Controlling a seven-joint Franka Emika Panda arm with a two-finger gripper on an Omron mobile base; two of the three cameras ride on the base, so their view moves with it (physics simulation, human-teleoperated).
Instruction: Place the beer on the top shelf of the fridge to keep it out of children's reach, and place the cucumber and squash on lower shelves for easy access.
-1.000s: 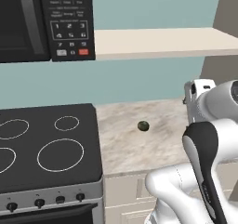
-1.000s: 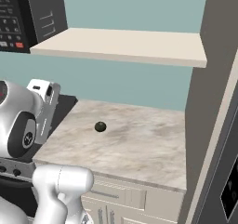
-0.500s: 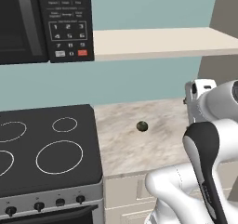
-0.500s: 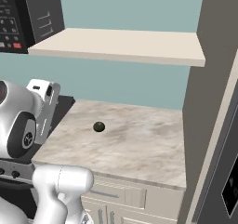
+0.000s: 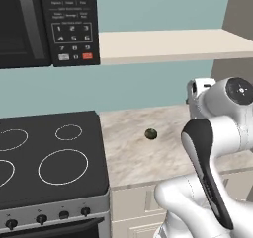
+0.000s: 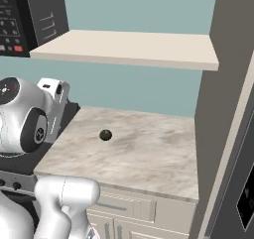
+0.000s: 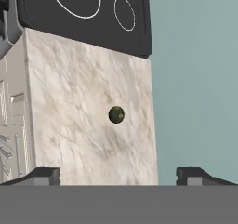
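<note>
While our gripper (image 7: 118, 174) stands released, we list the small round olive-green squash (image 7: 116, 115) right of the black cooktop (image 5: 47, 158): firm, light, roll-prone; grip its middle.

Microwave (image 5: 47, 24) keypad (image 5: 72, 34): digits 1 to 9 in three rows, legible in left base view. Smaller button captions above too blurred to read.
</note>
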